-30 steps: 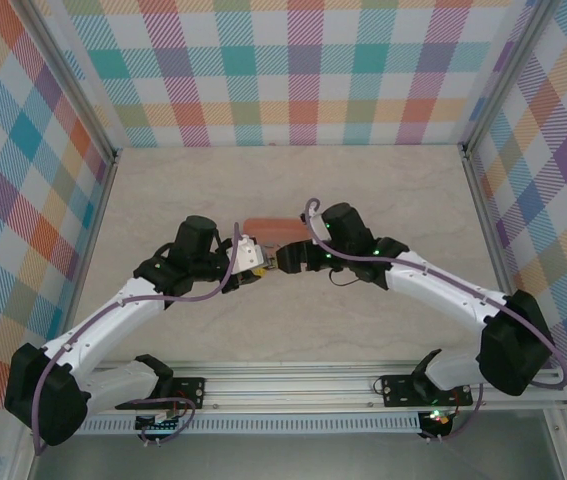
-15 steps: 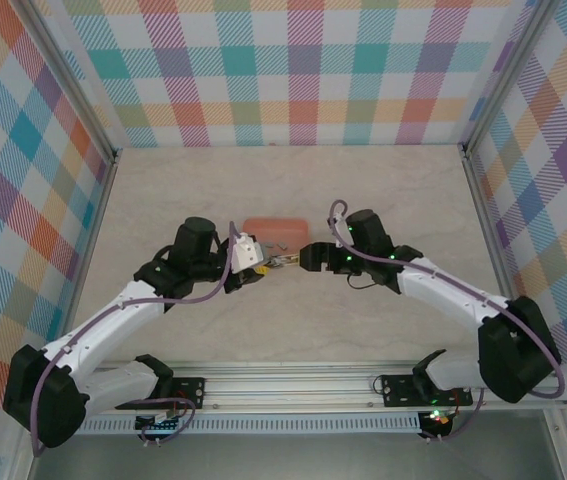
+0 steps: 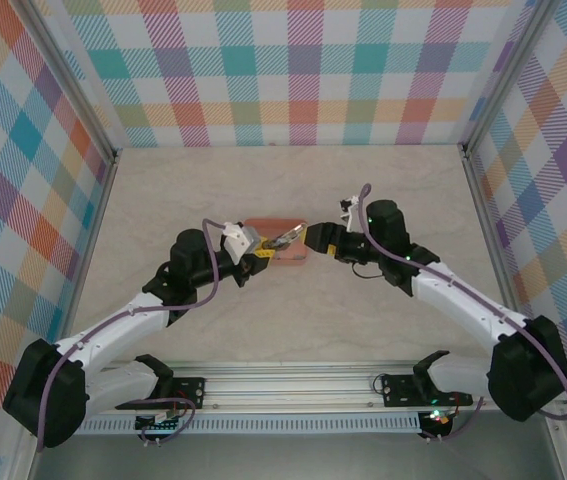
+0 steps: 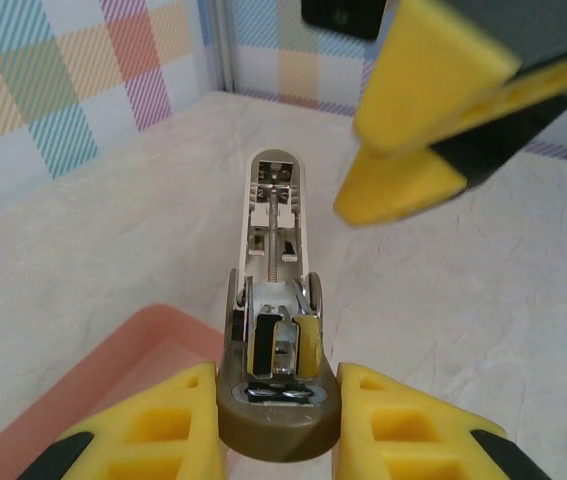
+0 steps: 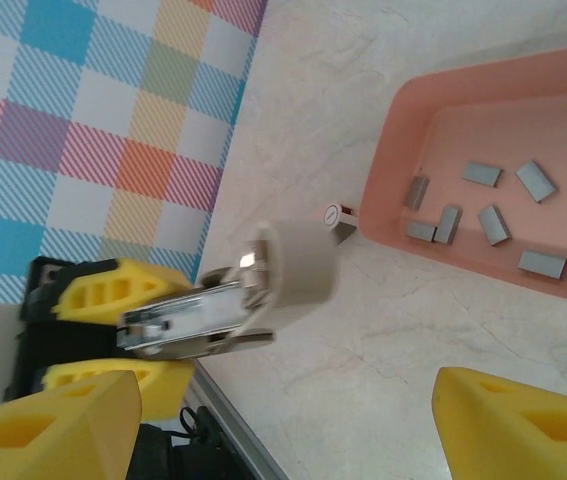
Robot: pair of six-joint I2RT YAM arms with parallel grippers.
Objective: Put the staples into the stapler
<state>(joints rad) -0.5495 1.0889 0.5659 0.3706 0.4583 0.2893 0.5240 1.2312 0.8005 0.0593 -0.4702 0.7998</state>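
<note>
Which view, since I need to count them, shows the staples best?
The right wrist view: the staples lie scattered as grey strips in the pink tray. From the top external camera they are too small to tell; the left wrist view catches a tray corner.

A salmon-pink rectangular tray sits near the middle of the pale, marble-patterned tabletop. Pastel plaid walls enclose three sides, and an aluminium rail runs along the near edge.
</note>
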